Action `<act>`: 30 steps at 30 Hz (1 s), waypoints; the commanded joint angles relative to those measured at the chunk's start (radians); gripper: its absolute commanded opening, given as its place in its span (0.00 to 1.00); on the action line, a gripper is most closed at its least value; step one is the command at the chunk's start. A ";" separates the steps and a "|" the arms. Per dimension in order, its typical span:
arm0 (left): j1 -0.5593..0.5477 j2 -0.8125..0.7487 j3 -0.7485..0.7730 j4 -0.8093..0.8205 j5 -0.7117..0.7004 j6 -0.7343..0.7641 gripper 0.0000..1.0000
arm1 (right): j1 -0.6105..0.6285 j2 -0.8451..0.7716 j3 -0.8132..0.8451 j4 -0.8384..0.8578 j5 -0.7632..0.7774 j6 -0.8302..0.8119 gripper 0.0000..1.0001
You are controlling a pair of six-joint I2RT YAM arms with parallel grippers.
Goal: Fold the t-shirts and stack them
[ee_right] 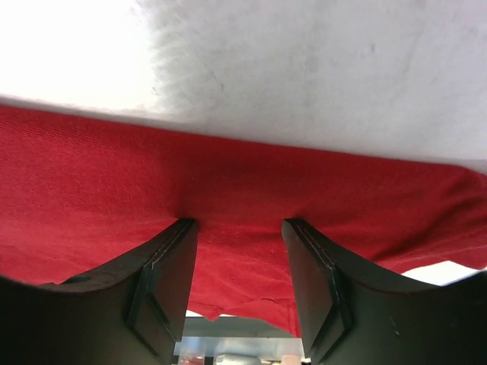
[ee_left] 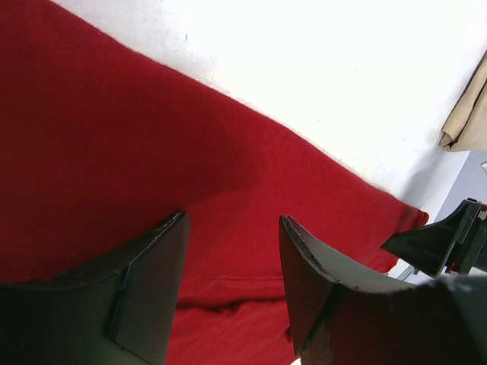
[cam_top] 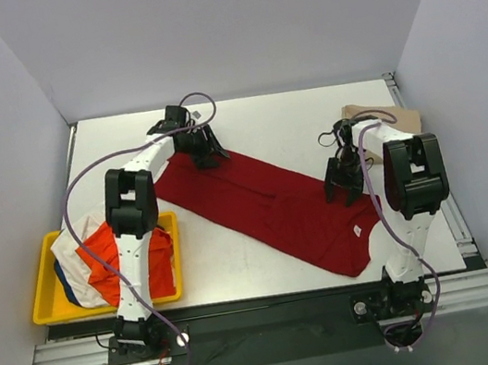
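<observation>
**A:** Pale walls box in a white table [cam_top: 290,119]. What sits where?

**B:** Far left, a yellow tray [cam_top: 49,313] holds a heap of orange, white and blue t-shirts [cam_top: 107,261]. Next, the left gripper [cam_top: 209,157] rests with its jaws parted on the dark red t-shirt [cam_top: 266,202], which lies diagonally across the middle.

**A:** And further right?

**B:** The right gripper [cam_top: 345,192] is also spread, with its tips pressing the red cloth near its edge. Nothing is pinched. A tan t-shirt [cam_top: 392,115] lies behind it, at the table's right edge.

**A:** How will the red one handle?

**B:** Light and limp, I'd judge, and likely to sag and drag. Pinch it along the edge, at both ends together.
</observation>
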 commanded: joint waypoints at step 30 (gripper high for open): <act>-0.036 -0.050 0.241 0.074 -0.045 0.010 0.64 | 0.180 -0.225 -0.133 -0.097 0.029 0.069 0.50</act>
